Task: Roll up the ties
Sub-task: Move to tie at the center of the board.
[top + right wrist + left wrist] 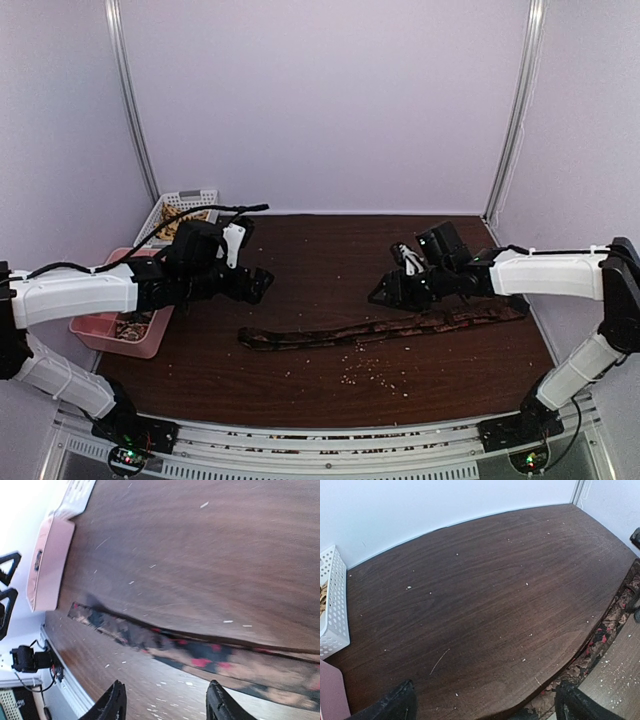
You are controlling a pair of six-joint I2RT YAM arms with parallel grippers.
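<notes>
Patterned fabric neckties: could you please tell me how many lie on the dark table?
1. A dark brown patterned fabric necktie lies stretched flat on the table, from centre-left to near the right edge. Others may be hidden in the white perforated basket at left.

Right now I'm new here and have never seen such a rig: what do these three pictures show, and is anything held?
Two robot arms work at a brown table. The wide picture is from a camera above and behind them; the other two are from cameras on each wrist. One patterned necktie lies flat among pale crumbs; a white basket and a pink tray sit at the left. The left tool and the right tool are both open and hold nothing; the right one is close to the necktie.
</notes>
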